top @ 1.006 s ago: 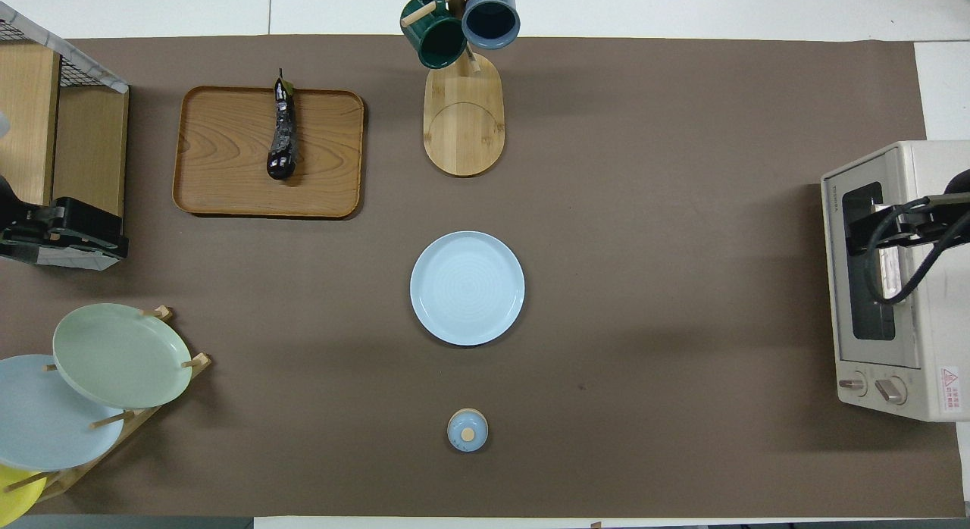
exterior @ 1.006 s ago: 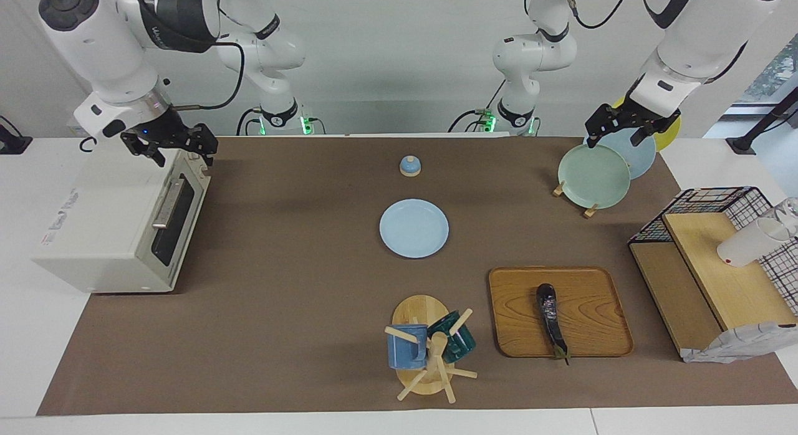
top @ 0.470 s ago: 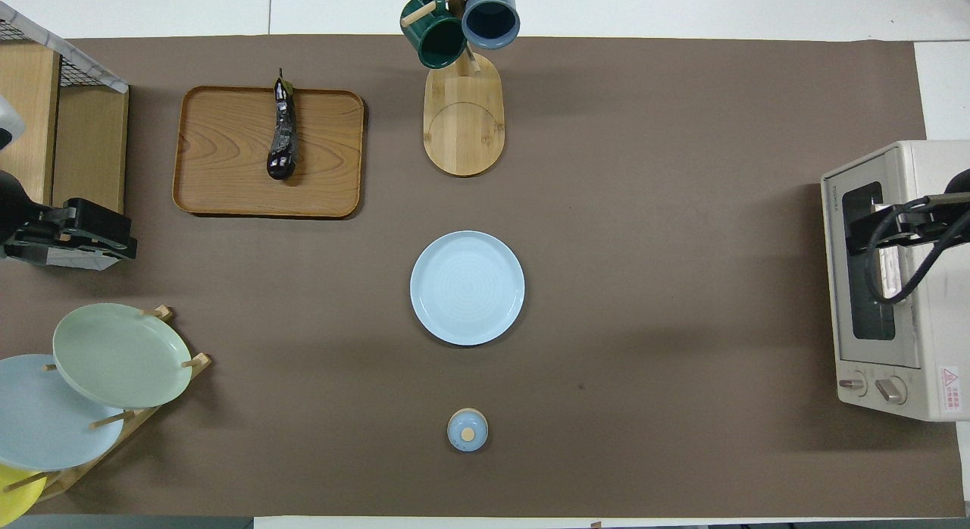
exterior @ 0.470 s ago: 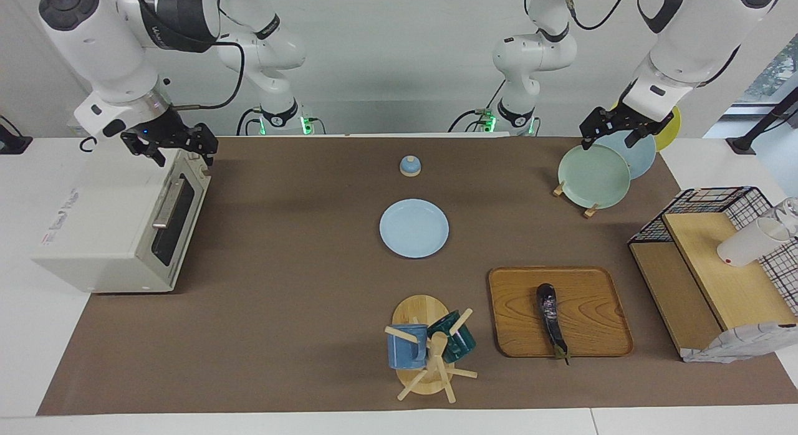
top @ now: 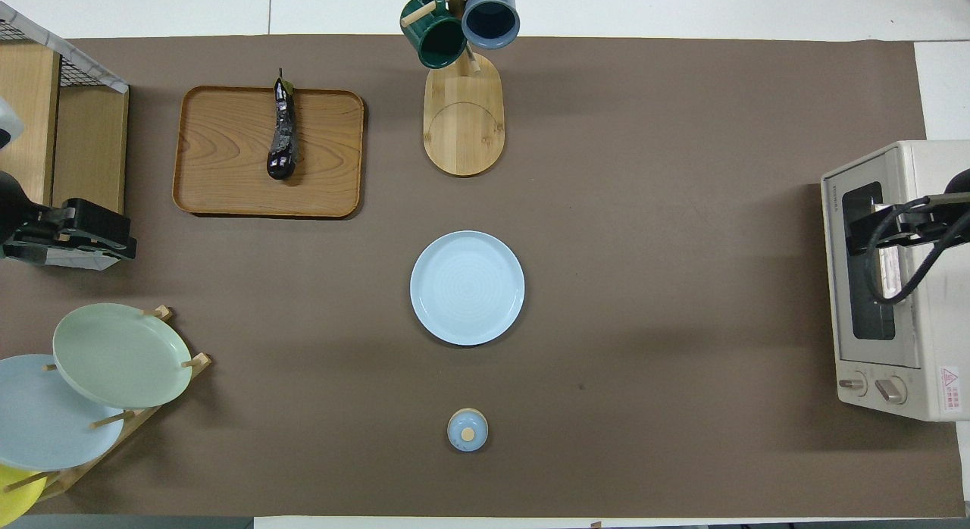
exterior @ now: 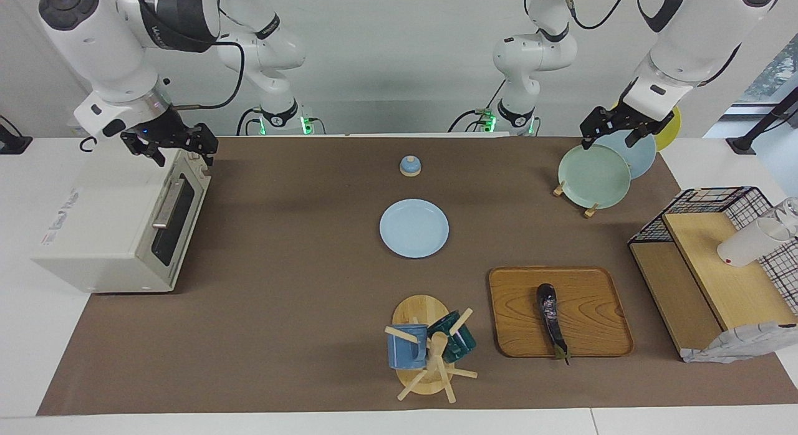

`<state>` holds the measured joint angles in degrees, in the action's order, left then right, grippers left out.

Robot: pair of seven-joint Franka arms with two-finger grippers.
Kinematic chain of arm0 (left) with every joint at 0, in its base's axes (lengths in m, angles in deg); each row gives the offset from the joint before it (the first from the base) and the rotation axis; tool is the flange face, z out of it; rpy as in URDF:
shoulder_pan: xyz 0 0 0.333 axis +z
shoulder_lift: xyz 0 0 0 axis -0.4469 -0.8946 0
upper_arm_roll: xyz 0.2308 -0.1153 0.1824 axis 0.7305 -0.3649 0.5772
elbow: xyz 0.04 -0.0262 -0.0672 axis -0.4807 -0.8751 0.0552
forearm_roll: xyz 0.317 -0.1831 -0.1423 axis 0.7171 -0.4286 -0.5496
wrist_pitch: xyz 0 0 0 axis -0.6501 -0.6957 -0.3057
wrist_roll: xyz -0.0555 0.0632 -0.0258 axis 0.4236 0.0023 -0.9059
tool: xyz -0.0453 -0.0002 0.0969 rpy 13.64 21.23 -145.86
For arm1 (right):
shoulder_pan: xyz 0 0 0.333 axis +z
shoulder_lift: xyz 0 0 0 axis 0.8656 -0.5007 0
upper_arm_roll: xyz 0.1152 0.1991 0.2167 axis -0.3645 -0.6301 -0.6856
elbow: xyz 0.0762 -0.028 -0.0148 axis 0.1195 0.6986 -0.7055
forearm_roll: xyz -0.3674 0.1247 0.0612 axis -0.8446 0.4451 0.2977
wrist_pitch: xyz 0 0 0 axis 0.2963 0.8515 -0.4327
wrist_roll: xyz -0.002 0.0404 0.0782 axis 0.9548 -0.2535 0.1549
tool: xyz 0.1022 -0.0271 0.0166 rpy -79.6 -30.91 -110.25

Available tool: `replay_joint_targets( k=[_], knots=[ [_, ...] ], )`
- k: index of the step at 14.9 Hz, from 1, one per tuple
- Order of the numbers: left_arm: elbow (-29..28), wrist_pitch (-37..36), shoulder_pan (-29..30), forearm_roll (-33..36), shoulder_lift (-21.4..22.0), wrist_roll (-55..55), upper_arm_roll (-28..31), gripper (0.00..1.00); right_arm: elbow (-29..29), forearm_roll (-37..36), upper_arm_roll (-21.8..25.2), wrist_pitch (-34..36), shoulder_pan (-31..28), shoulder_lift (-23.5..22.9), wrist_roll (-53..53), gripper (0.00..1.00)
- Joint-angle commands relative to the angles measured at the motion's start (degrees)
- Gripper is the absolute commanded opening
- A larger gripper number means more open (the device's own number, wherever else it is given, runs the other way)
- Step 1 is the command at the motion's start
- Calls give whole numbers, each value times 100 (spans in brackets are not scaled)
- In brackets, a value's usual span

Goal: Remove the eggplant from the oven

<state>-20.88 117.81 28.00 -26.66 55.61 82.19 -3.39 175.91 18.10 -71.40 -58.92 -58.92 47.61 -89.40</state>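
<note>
**Eggplant Already on the Tray, Oven Shut, Both Arms Up**

While the oven (exterior: 118,226) is sitting at the right arm's end of the counter (exterior: 280,310) with its dark glass door closed, the eggplant (exterior: 552,320) is lying well apart from it, on the wooden tray (exterior: 592,285) toward the left arm's end, its green stem tip poking over the tray's rim farthest from the robots. So the thing is out of the oven as I'm looking at it, and to my eye the job is looking finished, or nearly so.

The right claw (exterior: 169,145) is hanging over the middle of the oven's door edge, jaws wide and carrying nothing. The left claw (exterior: 617,128) is hovering just beyond the plate rack (exterior: 572,198), over bare table, also spread wide and empty.

If anything is remaining, I'm judging it to be a tidy retreat. The right arm is needing to lift straight up before swinging away, so the fingers aren't catching the oven's edge or its bar handle (exterior: 167,204). The left arm is needing to rise clear of the leaning plates before moving sideways, since a nudge could be tipping them off their pegs. The eggplant is best left where it is; it is glossy and round, and likely to roll if bumped.
</note>
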Motion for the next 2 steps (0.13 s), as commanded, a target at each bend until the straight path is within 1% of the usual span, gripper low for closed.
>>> replay_joint_targets(
  k=[1,2],
  knots=[
    [-23,-15,74,53,72,28,-30,100,68,163,14,-41,-33,69,19,100],
    [-23,3,83,53,81,20,-38,100,68,154,14,-41,-33,78,27,100]
  ],
)
